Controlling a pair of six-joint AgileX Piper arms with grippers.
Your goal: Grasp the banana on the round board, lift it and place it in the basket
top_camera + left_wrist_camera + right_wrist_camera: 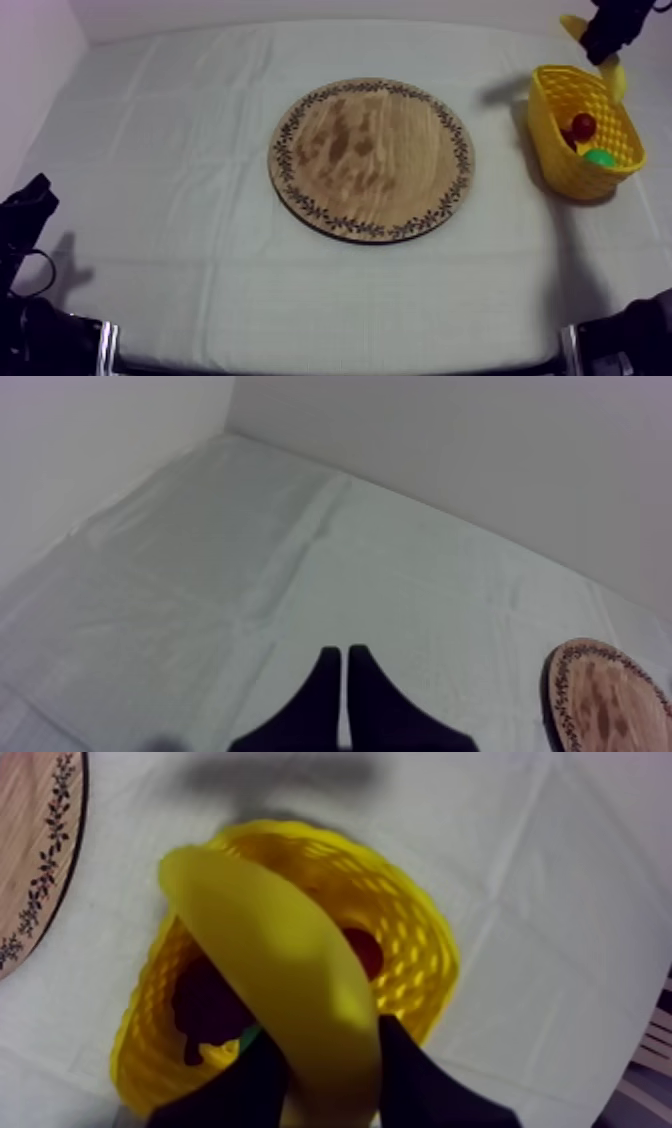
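On the grey-white surface, a bare board. Holds the banana pinched in the right pincer just above the basket; left pincer pressed together. Remains to lower and release.

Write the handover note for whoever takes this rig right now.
Left gripper: shut on nothing, low at its side, over the cloth.
Right gripper: shut on the banana, above the yellow basket.
Wooden board: bare.
Basket holds a small red fruit.
Done: banana off the board, over the basket.
Left: lower and release it inside.
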